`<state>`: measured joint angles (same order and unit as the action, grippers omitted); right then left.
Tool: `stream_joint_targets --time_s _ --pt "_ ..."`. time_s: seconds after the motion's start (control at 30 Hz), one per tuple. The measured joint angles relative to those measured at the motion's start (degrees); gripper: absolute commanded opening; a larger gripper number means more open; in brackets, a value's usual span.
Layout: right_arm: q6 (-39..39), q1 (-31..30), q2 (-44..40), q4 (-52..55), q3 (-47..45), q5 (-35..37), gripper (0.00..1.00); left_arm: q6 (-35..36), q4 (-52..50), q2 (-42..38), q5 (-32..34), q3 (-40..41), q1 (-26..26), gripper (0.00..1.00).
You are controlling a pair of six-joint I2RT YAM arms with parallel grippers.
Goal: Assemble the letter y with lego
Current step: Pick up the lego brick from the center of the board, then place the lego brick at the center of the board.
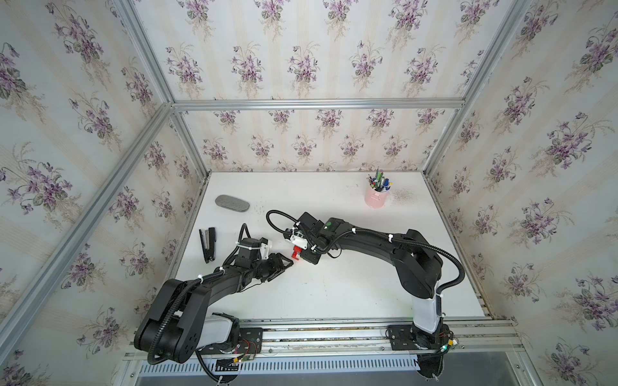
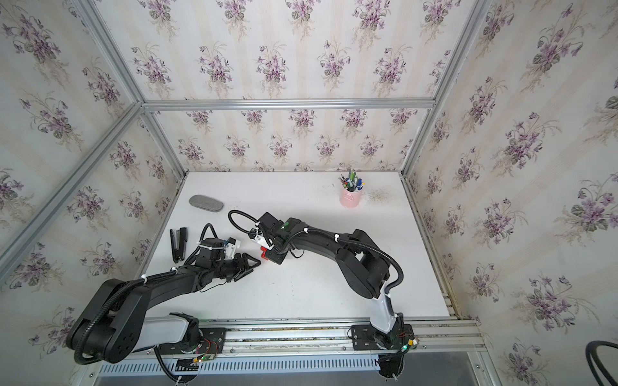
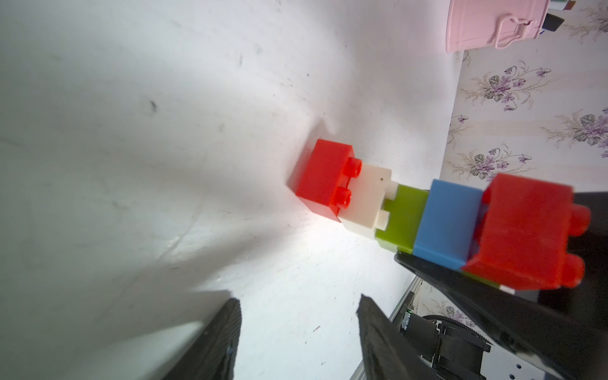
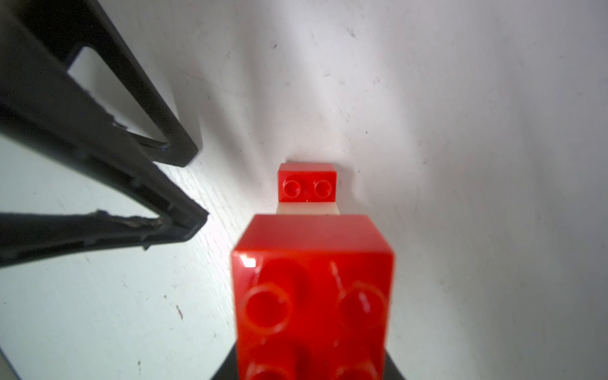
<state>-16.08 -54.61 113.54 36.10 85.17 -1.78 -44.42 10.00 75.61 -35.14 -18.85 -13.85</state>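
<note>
Gripping the letter y by its upper end, the right hand stands it with the red tail brick touching the tabletop. The left hand hovers just beside, open and empty. Assembly looks essentially done; next, probably a gentle set-down without popping joints.

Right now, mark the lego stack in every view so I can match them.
Top view: lego stack, red speck left of centre on the table.
Top view: lego stack, same red speck.
Left wrist: lego stack, right half, mid-height.
Right wrist: lego stack, bottom centre, filling the foreground.
Shared landmark: open left claw, near it in all four.
</note>
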Motion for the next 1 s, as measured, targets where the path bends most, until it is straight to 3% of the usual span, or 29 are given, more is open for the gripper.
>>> stream_joint_targets --time_s 0.37,0.7,1.0 --pt "1.60 2.80 -4.55 -1.42 -1.55 -3.87 0.18 -1.29 -6.56 -4.87 2.58 0.04 1.42 0.61" --pt "5.95 8.92 -11.30 -7.19 -11.15 -16.41 0.19 -1.92 -14.32 -7.78 5.75 -3.15 1.70 0.62" --pt "10.64 11.96 -12.26 -14.45 -19.61 -29.09 0.20 -1.51 -18.03 -8.17 6.51 -5.03 1.73 0.62"
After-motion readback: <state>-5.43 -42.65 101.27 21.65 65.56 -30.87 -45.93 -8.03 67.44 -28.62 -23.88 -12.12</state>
